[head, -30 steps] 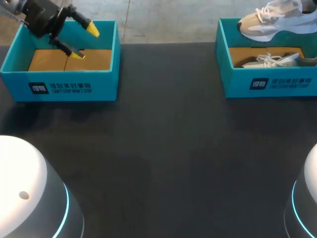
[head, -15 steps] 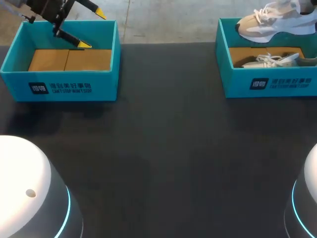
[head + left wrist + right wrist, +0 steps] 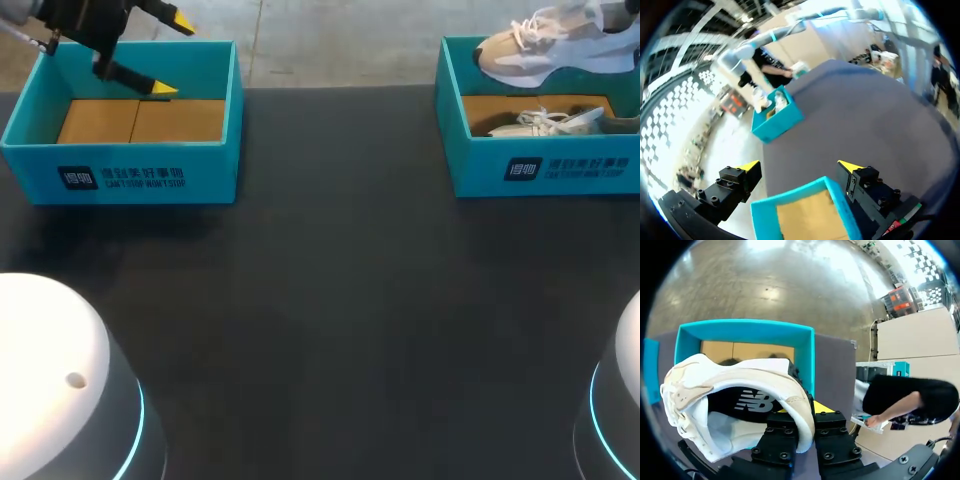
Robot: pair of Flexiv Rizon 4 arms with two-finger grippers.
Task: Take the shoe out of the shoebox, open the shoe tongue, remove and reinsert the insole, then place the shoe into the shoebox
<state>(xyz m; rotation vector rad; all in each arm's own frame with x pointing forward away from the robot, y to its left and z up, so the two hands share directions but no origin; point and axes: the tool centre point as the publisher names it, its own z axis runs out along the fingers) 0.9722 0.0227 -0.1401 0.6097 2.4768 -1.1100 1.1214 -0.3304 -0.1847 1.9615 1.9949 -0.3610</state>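
Upward and away toward the far-left corner, the left gripper has been drawn since a second ago, clear of the left shoebox. Its fingers are seen spread wide, and nothing is held between them. Over on the right, the shoe has been lowered only a touch and is carried in the air above the right shoebox. A second shoe is left lying inside that box. From the right wrist, the right gripper is seen clamped on the heel collar, one finger inside the shoe and one outside.

Now for the handling. A light load is expected: a padded, soft upper that gives under pressure, with real stiffness likely only in the sole. The heel is judged the firmest place for a pinch, so the present hold looks well chosen. Some sag or swing at the toe should be allowed for. The laces are loose and could be snagged on the box rim. Once the shoe is set on the table, the tongue could be taken by its top edge. The insole, probably thin and floppy, is best pinched at the heel end.
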